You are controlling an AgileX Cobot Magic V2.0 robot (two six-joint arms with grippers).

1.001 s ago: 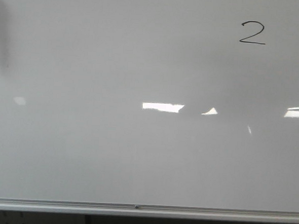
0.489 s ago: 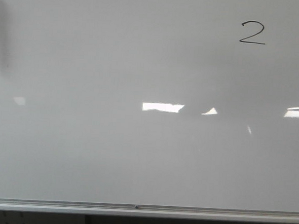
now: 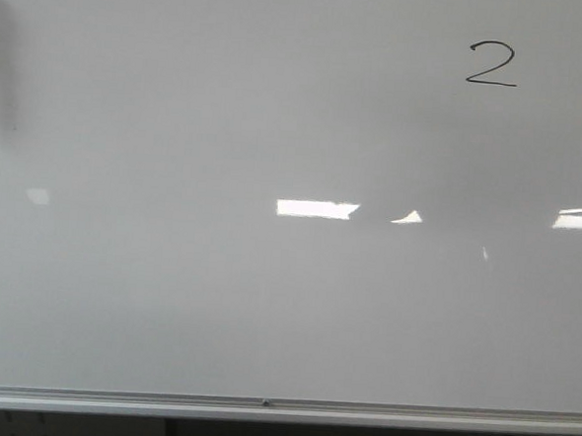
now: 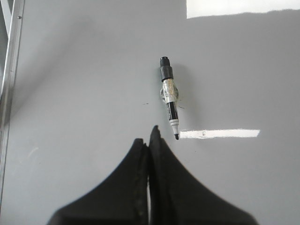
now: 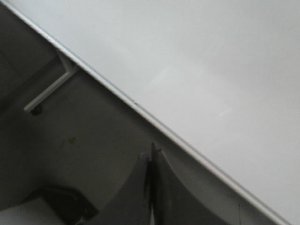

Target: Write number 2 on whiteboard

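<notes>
The whiteboard (image 3: pixel 167 299) fills the front view, glossy with bright light reflections. A thin black number 2 (image 3: pixel 492 64) is written near its upper right. Neither arm shows in the front view. In the left wrist view a black-and-white marker (image 4: pixel 169 97) sticks to the board (image 4: pixel 75 70) on a clear holder, uncapped tip toward my left gripper (image 4: pixel 149 136). That gripper is shut and empty, just short of the marker tip. My right gripper (image 5: pixel 151 152) is shut and empty, below the board's silver rail (image 5: pixel 154 124).
The aluminium bottom rail (image 3: pixel 279 409) runs along the board's lower edge. A dark smudge (image 3: pixel 2 62) marks the board's far left. Below the rail, a metal frame bracket (image 5: pixel 49 91) and a dark floor show in the right wrist view.
</notes>
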